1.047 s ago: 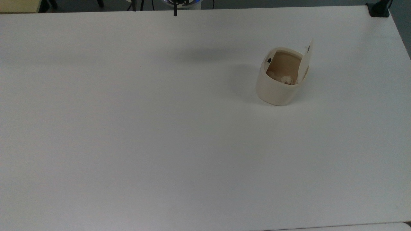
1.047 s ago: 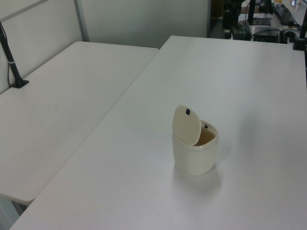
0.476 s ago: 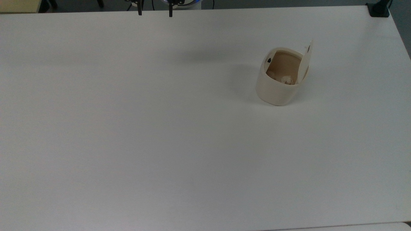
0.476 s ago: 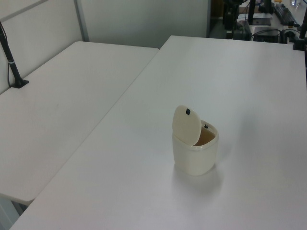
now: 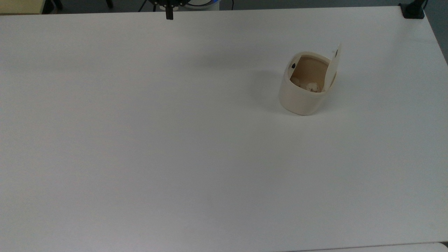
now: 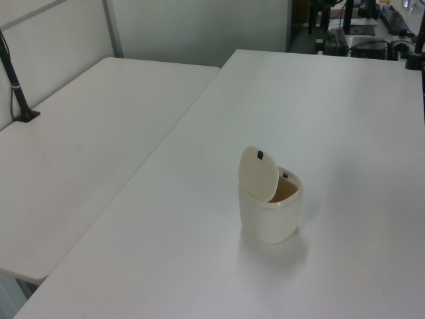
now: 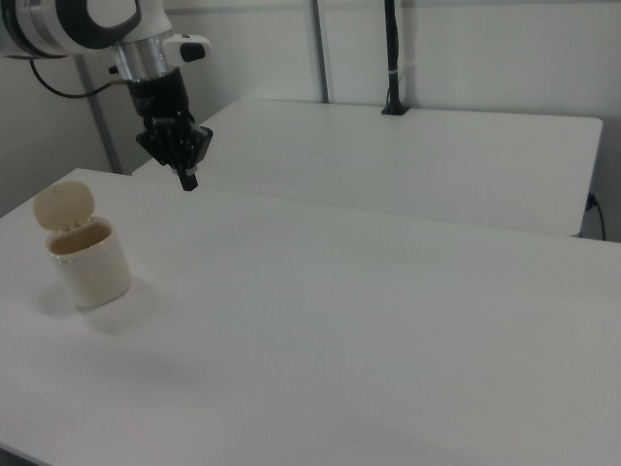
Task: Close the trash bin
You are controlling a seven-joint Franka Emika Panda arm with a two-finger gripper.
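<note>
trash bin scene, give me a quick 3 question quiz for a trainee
1. True or false: the trash bin has its lid standing open.
2. Where is the gripper relative to the bin in the right view: A) touching the lid, B) apart from it, above and toward the right view's right, C) inside the bin?
3. What lies at the bottom of the bin?

Key: 1 true. 2 B. 3 crumpled pale scraps, likely paper.

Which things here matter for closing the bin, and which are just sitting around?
Part of the job:
trash bin
its raised lid
gripper

Just there:
crumpled scraps in the bin
black clamp at the table corner
neighbouring table
</note>
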